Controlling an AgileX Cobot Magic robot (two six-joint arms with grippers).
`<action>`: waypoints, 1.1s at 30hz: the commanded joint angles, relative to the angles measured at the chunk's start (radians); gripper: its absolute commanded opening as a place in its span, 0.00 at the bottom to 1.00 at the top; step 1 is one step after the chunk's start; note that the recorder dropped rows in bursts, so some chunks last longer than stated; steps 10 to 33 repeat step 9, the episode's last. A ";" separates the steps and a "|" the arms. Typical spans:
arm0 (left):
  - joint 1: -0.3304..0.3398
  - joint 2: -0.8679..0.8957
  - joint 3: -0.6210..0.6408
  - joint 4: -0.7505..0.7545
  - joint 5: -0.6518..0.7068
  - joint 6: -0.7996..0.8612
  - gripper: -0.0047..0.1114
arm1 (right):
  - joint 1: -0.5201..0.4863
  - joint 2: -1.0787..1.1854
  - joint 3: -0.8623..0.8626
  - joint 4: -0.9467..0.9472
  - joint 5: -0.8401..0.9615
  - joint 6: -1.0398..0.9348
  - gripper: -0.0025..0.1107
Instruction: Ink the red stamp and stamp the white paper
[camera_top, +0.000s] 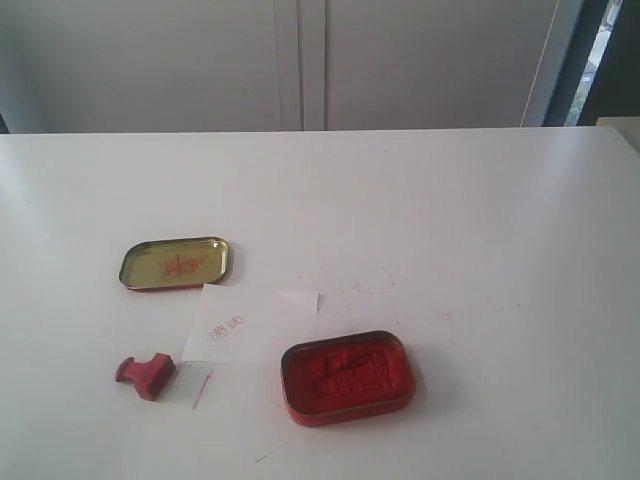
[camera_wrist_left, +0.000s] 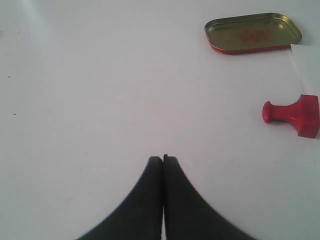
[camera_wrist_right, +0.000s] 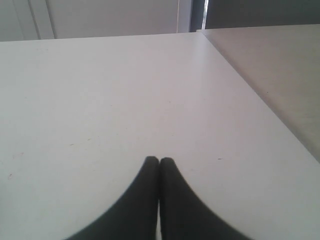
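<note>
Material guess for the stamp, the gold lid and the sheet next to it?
Red stamp: likely moulded plastic, matte, uniform dark red with rounded edges.
Gold lid: thin sheet metal, probably tin; glossy gold inside, thin raised rim, red outer wall.
White paper: thin matte paper, lying flat with one corner folded.

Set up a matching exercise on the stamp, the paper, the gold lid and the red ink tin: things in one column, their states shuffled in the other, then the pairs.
Things
1. red stamp
2. white paper
3. gold lid
4. red ink tin

States
A. open, red ink showing
B. bears a small reddish print
C. lying on its side
D. shallow, hollow side up, no ink filling

Pairs: 1-C, 2-B, 3-D, 4-A
</note>
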 joint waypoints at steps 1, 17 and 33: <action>0.002 -0.005 0.008 -0.002 0.008 -0.006 0.04 | 0.002 -0.004 0.005 0.002 -0.015 -0.002 0.02; 0.002 -0.005 0.008 -0.002 0.008 -0.006 0.04 | 0.002 -0.004 0.005 0.002 -0.015 -0.002 0.02; 0.002 -0.005 0.008 -0.002 0.008 -0.006 0.04 | 0.002 -0.004 0.005 0.002 -0.015 -0.002 0.02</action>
